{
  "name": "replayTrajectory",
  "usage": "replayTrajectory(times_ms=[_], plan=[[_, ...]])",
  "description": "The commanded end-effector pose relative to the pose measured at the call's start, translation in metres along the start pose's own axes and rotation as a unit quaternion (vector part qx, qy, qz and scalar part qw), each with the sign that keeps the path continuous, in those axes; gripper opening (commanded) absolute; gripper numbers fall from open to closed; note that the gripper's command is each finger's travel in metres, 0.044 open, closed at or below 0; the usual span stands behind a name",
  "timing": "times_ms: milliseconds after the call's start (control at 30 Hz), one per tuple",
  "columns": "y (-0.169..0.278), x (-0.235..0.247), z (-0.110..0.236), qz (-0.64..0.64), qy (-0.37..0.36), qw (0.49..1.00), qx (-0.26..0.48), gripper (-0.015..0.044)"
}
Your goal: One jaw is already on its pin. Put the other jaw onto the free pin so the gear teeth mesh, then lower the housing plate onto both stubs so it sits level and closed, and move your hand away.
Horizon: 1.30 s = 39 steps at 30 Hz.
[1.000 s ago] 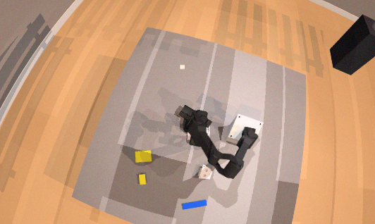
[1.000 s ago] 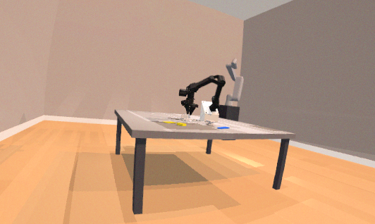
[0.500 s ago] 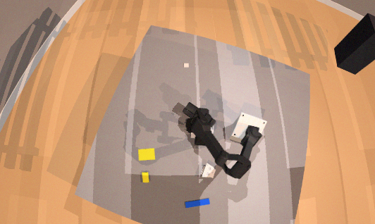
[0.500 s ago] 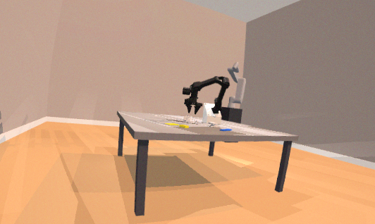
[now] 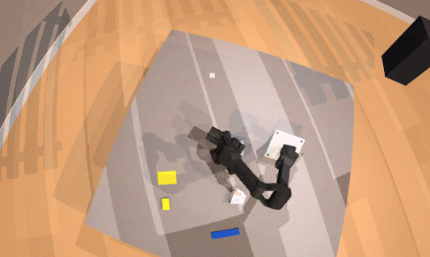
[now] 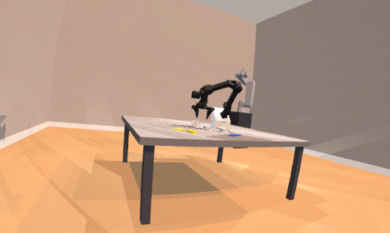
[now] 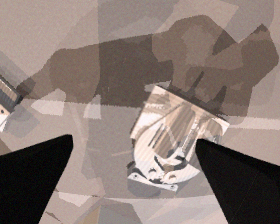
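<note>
While my jaws are standing wide and released — holding nothing — I am hovering above the white mechanism (image 5: 241, 146) (image 6: 196, 124) (image 7: 163, 145), which is resting on the desk (image 5: 197, 202) (image 6: 223, 142) (image 7: 111, 170); a smaller white piece (image 5: 238, 196) (image 6: 221, 129) (image 7: 2, 102) is lying well apart from it.

Blue bar (image 5: 225, 233) (image 6: 234, 135) lying apart from yellow blocks (image 5: 166, 178) (image 6: 191, 131).

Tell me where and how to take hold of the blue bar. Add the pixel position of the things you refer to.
Come straight down on the blue bar (image 5: 225, 233) (image 6: 234, 135) and close across its two long sides at mid-length. It lies flat and is long and narrow, so the short span should fit best and the middle should balance; nothing stands close beside it.
</note>
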State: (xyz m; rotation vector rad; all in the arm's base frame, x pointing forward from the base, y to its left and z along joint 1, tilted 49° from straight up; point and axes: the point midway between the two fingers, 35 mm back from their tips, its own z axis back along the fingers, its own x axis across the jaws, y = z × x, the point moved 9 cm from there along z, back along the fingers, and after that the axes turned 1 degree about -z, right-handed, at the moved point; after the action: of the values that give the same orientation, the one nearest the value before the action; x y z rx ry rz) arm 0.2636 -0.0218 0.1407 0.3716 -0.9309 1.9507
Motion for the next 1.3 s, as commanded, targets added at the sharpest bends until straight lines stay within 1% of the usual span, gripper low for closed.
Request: replayTrajectory(times_ms=[0, 300, 633, 933, 1267], plan=[[-0.003, 0.007, 0.001, 0.049, 0.002, 0.999, 0.003, 0.044], [-0.01, 0.024, 0.002, 0.166, 0.003, 0.986, 0.005, 0.044], [-0.016, 0.044, 0.004, 0.292, 0.003, 0.956, 0.007, 0.044], [-0.02, 0.062, 0.006, 0.402, 0.003, 0.916, 0.008, 0.044], [-0.022, 0.082, 0.008, 0.517, 0.002, 0.856, 0.009, 0.044]])
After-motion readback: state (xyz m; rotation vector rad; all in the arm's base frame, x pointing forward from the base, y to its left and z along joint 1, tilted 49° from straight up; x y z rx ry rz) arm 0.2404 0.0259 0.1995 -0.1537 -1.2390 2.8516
